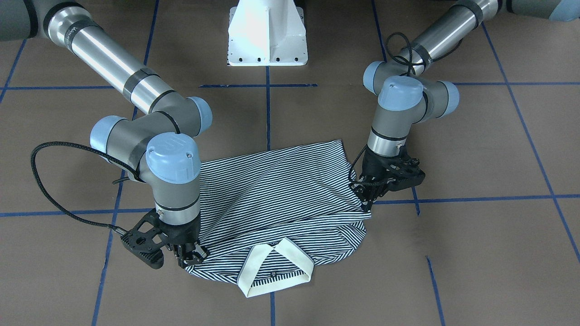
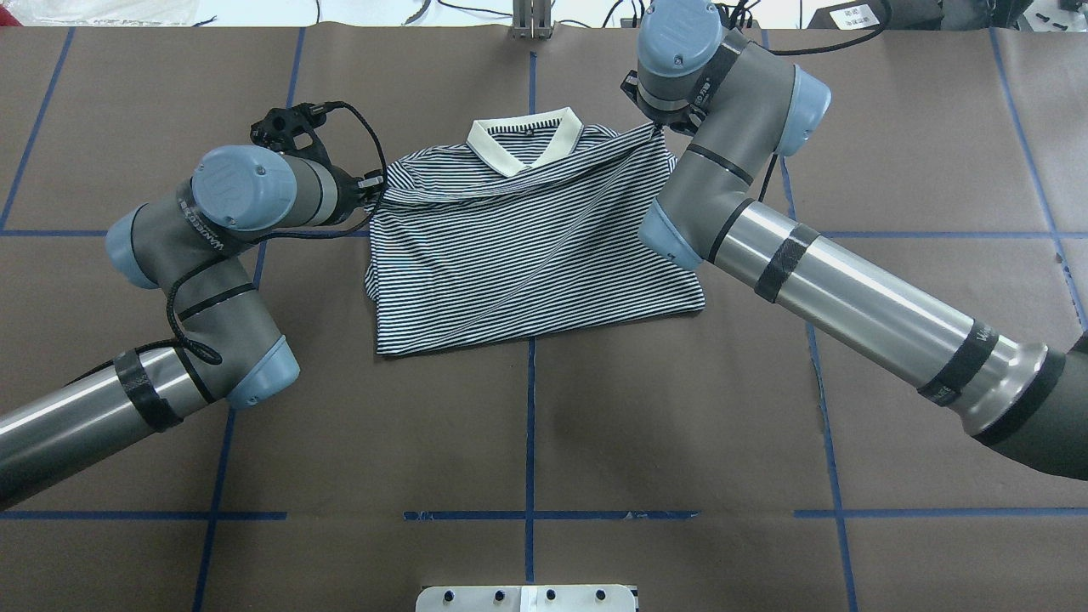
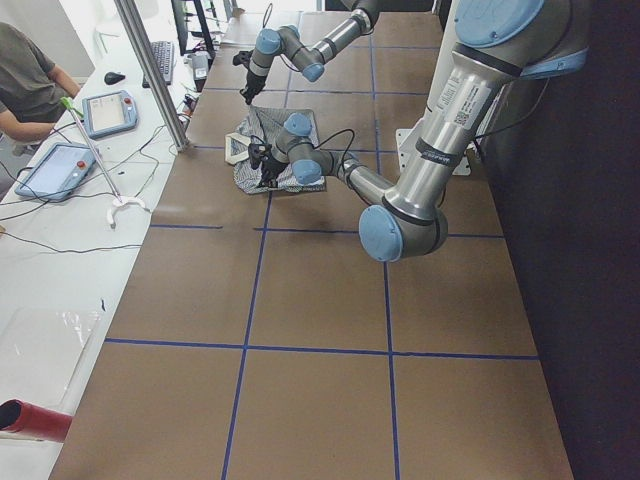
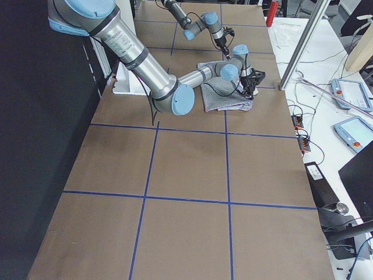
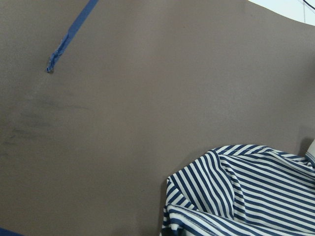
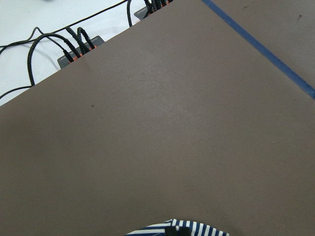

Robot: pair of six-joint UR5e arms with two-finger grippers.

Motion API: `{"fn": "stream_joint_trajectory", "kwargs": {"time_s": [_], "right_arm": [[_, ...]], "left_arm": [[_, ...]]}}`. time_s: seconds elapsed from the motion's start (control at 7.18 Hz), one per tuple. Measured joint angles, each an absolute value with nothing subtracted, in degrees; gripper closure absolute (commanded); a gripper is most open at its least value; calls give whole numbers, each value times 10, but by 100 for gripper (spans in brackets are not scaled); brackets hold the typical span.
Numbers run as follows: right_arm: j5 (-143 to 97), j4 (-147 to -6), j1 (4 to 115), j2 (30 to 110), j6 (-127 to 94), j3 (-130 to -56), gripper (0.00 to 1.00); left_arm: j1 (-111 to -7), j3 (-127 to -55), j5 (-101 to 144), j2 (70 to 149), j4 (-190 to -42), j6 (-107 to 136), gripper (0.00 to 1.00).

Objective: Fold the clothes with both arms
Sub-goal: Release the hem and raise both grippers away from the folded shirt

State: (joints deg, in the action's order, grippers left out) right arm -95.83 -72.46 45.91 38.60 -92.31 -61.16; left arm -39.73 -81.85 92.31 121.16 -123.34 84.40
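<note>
The left arm (image 2: 204, 255) reaches in low beside one shoulder of the shirt. Its left fingers (image 1: 368, 203) look closed on a corner of the top layer of cloth, held just off the desk (image 2: 680, 425), probably so that the layer does not slump. Between the two arms the polo shirt (image 2: 527, 263) lies in the middle of the desk's far half, with its collar (image 2: 523, 146) pointing away from the robot. Its lower part is doubled up over the chest, so the edge nearest the robot is a fold. A slanting crease crosses the top layer from one held corner toward the other, which suggests the cloth is pulled taut between them. The right arm (image 2: 850, 289) mirrors the left, and the right fingers (image 1: 194, 259) appear pinched on the opposite corner by the other shoulder. Gripping both corners at once, I judge, keeps the fold square until the cloth is laid down.
</note>
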Motion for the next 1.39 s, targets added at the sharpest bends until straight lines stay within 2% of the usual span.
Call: {"fn": "stream_joint_trajectory", "kwargs": {"time_s": [0.28, 0.42, 0.56, 0.7, 0.97, 1.25, 1.39], "right_arm": [[-960, -723, 456, 386, -921, -604, 100], [-960, -723, 454, 386, -921, -602, 91], [-959, -722, 451, 389, -921, -598, 74], [-957, -722, 448, 392, -921, -594, 65], [-955, -721, 446, 395, -920, -592, 55], [-956, -710, 448, 410, -923, -608, 54], [-959, -697, 450, 435, -925, -639, 51]], "left_arm": [[-397, -812, 923, 1216, -1235, 845, 86], [-398, -810, 923, 1217, -1236, 845, 72], [-398, -806, 923, 1218, -1245, 845, 65], [-398, -797, 923, 1218, -1261, 845, 64], [-402, -786, 924, 1217, -1285, 845, 64], [-412, -784, 926, 1215, -1303, 845, 64], [-420, -784, 928, 1214, -1307, 844, 64]]}}
